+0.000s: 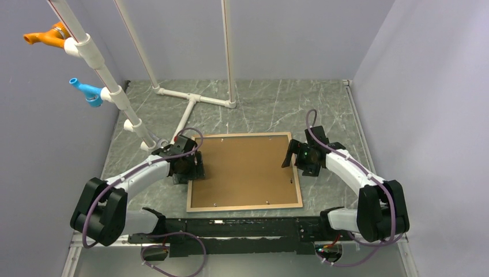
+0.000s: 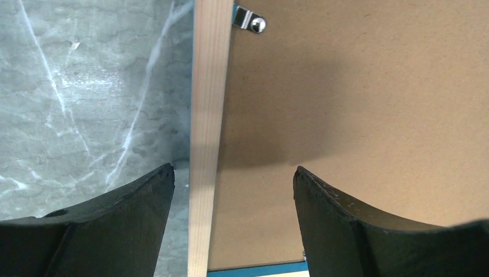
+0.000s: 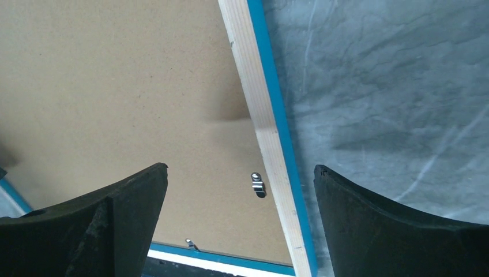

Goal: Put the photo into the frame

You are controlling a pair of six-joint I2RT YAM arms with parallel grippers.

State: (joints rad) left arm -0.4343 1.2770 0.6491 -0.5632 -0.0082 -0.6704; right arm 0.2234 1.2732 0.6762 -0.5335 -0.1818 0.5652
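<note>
The frame (image 1: 243, 206) lies flat in the middle of the table, light wood side up, with a plain brown backing board (image 1: 245, 170) filling it. The photo is hidden. My left gripper (image 1: 194, 167) stands open over the frame's left rail (image 2: 204, 144), its fingers (image 2: 132, 213) wide on either side of the rail. My right gripper (image 1: 292, 154) stands open over the right rail (image 3: 254, 98), whose outer edge shows bright blue. Neither gripper holds anything.
Small metal tabs (image 2: 251, 20) (image 3: 259, 184) sit on the backing board near the rails. A white pipe stand (image 1: 193, 101) rises at the back of the table, with orange (image 1: 46, 36) and blue (image 1: 86, 90) fittings on the left pole. Grey walls close in both sides.
</note>
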